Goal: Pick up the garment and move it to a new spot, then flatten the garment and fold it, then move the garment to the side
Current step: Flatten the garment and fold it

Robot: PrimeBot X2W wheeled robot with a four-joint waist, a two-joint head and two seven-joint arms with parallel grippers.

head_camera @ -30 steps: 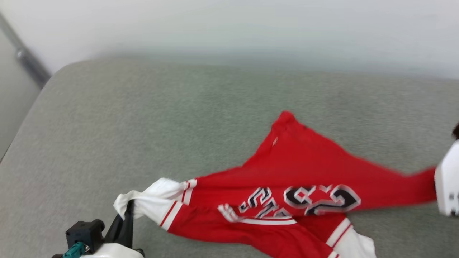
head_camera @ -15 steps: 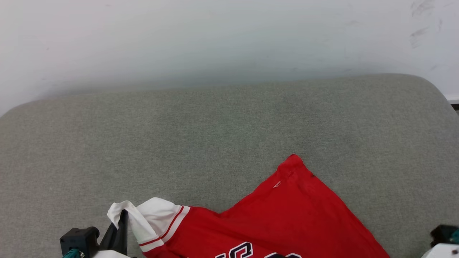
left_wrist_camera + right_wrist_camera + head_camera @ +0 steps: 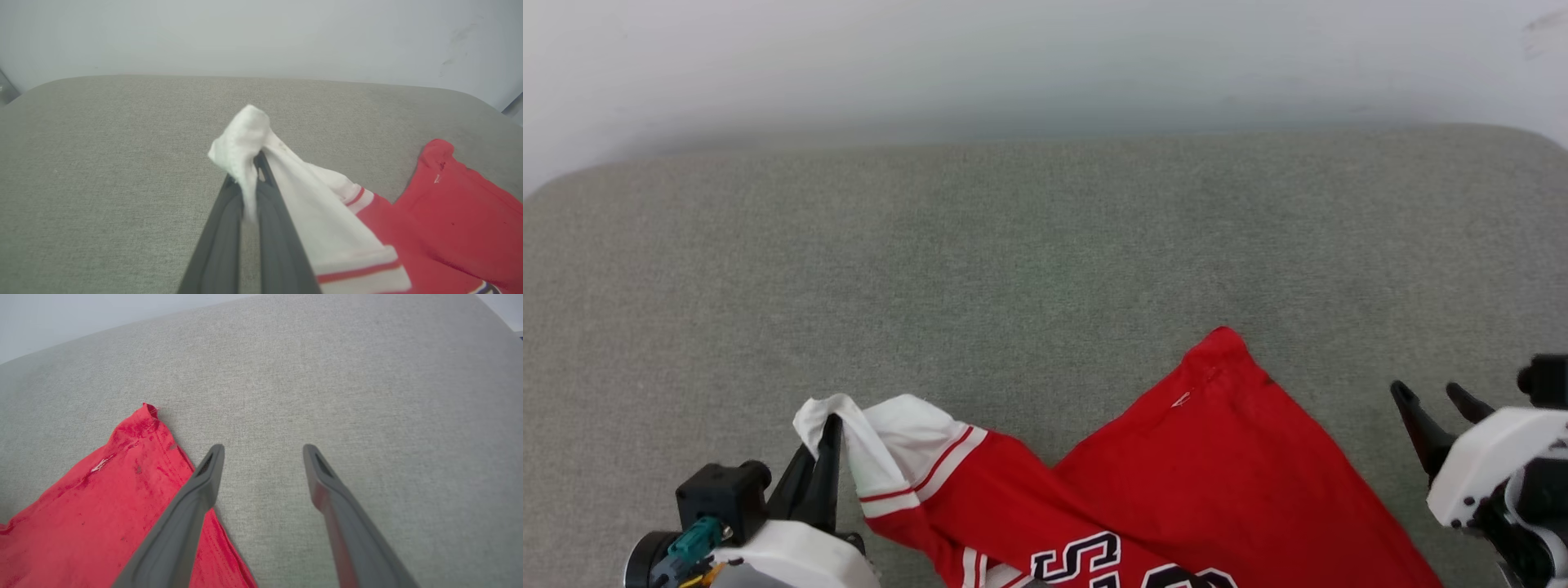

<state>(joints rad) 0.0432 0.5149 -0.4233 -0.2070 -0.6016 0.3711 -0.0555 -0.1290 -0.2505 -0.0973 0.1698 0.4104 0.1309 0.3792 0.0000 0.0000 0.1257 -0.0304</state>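
Left wrist view: left gripper jaws pressed together, pinching the white sleeve cuff of the garment, anchoring that end. The rest of the shirt lies rumpled on the grey cushion, near edge. Right gripper jaws spread, empty, just beside the red hem corner. It looks staged to grab there and stretch the shirt flat.

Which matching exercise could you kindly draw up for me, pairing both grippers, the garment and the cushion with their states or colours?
Things:
1. left gripper
2. right gripper
3. garment
4. cushion

States:
A. open, holding nothing
B. grey, lying beneath everything
C. red, lying rumpled
D. shut on the white sleeve cuff

Pairs: 1-D, 2-A, 3-C, 4-B
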